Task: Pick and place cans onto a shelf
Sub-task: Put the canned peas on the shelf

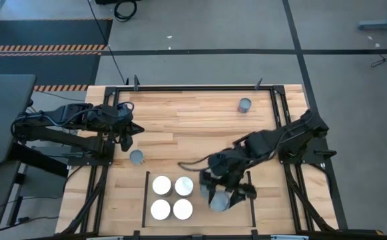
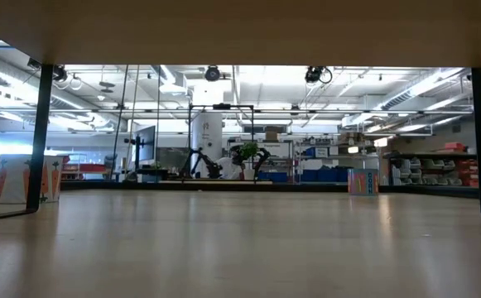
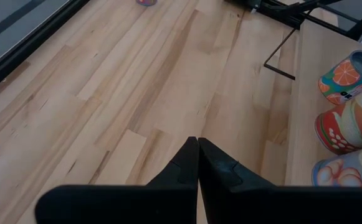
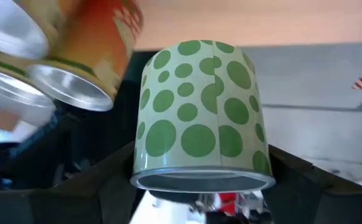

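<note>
Four white-topped cans (image 1: 172, 197) stand in a square on the pale shelf (image 1: 236, 220), between its black rails. My right gripper (image 1: 223, 192) is over the shelf, right of them, shut on a green-dotted can (image 4: 199, 118) with a grey top (image 1: 218, 201). One grey-topped can (image 1: 136, 157) stands on the plank table left of the shelf, and another (image 1: 245, 105) stands at the far right. My left gripper (image 1: 129, 131) is shut and empty, just beyond the near-left can. Its wrist view shows three printed cans (image 3: 349, 121) on the shelf. My right gripper pinches the green-dotted can's side wall (image 4: 144, 163) between its two fingers (image 4: 106, 180), one on each side, near the can's top rim. The fingers come from above, slanting from the table's right. The can is upright; I cannot tell whether its base is on the shelf.
Black frame rails (image 1: 200, 87) run along the table's far and side edges. The shelf's thin rails (image 1: 145, 200) stand left and right of the panel. Bare plank table (image 1: 193, 127) lies between the two arms. The shelf has another grey-topped can close beside the held can.
</note>
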`<act>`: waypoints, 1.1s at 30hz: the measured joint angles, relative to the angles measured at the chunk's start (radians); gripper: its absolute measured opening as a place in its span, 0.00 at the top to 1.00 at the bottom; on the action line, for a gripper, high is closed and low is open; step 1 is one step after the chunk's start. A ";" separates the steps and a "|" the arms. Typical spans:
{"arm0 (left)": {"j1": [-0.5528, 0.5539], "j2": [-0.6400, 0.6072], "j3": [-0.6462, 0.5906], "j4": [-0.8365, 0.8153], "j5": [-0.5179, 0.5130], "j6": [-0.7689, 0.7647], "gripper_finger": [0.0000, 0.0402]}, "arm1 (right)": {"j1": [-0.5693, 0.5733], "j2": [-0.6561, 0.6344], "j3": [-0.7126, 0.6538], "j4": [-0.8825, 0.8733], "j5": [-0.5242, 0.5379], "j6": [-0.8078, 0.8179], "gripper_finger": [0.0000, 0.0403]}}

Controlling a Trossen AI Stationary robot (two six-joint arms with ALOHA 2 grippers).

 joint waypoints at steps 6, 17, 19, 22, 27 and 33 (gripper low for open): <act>0.000 0.000 0.000 0.001 0.000 0.000 0.98 | 0.039 0.086 0.000 0.064 -0.008 0.001 0.29; 0.000 0.000 0.000 0.013 0.000 0.000 0.98 | 0.013 0.112 0.000 -0.044 0.033 0.010 0.28; 0.000 0.000 0.000 0.014 0.000 0.000 0.98 | 0.002 0.112 0.000 -0.066 0.037 0.009 0.26; 0.000 0.000 0.000 0.017 0.000 0.000 0.98 | -0.003 0.112 0.000 -0.048 0.022 0.008 0.26; 0.000 0.000 0.000 0.017 0.000 0.000 0.98 | 0.003 0.127 0.000 0.001 0.012 0.007 0.26; 0.000 0.000 0.000 0.018 0.000 0.000 0.98 | 0.012 0.163 0.000 0.019 0.005 -0.017 0.24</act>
